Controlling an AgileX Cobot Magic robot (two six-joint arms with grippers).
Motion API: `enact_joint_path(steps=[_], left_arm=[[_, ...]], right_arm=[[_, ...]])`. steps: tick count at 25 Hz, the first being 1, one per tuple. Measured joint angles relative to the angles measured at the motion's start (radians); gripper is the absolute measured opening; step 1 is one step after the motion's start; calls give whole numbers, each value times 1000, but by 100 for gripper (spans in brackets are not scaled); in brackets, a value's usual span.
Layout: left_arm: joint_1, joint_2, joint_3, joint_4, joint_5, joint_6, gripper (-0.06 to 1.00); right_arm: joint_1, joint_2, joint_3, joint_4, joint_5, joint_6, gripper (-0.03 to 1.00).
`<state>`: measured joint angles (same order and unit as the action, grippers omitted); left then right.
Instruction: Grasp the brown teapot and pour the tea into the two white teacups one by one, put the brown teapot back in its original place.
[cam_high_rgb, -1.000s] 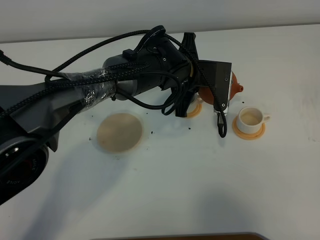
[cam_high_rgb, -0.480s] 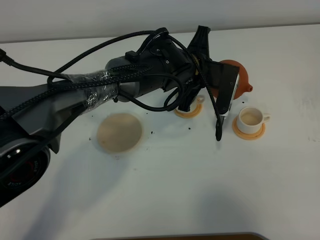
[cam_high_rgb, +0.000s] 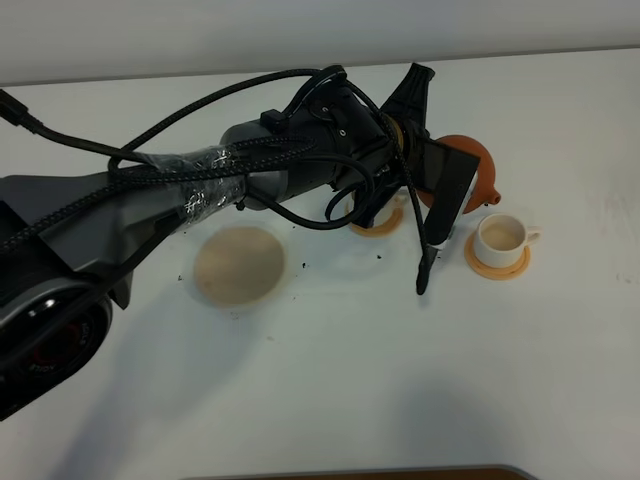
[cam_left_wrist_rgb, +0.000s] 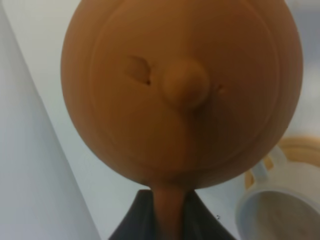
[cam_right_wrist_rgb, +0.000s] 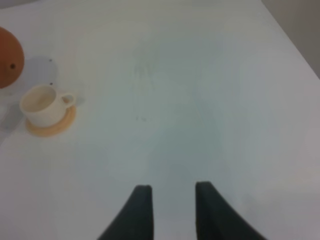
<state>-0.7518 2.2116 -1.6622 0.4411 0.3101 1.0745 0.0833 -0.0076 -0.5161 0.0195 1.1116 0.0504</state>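
Note:
My left gripper (cam_left_wrist_rgb: 167, 215) is shut on the straight side handle of the brown teapot (cam_high_rgb: 472, 165) and holds it in the air, tipped with its spout down over the right white teacup (cam_high_rgb: 499, 236). In the left wrist view the teapot (cam_left_wrist_rgb: 182, 90) fills the frame, lid knob facing the camera, with a teacup (cam_left_wrist_rgb: 280, 210) beneath it. The other teacup is mostly hidden behind my left arm, on its orange coaster (cam_high_rgb: 372, 226). The pale tan disc (cam_high_rgb: 239, 264) lies bare to the left. My right gripper (cam_right_wrist_rgb: 172, 210) is open and empty, far from the cup (cam_right_wrist_rgb: 42, 104).
The right cup stands on an orange coaster (cam_high_rgb: 497, 263). A black strap (cam_high_rgb: 425, 270) hangs from my left wrist beside that cup. Small dark specks lie around the tan disc. The table's far edge runs behind the teapot.
My left wrist has rolled and shifted right, bringing the teapot from behind the wrist into view and tipping its spout down toward the right cup.

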Motion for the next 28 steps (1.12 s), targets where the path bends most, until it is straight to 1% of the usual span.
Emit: enact_joint_path(steps=[5,10,16,19,28], left_arm=[[0,13,0,25,-27,13,14],[0,13,0,70,-44,23,14],[-6,13,0,100,-51,95,14],[-19,13,0,111,-55,112,14],[-24,20,0,213,-90,122,14]], right_arm=[[0,0,0,0,0,0,24],[0,0,0,0,0,-1,24],[0,0,0,0,0,-1,24],[0,0,0,0,0,-1,24],[0,0,0,0,0,0,24]])
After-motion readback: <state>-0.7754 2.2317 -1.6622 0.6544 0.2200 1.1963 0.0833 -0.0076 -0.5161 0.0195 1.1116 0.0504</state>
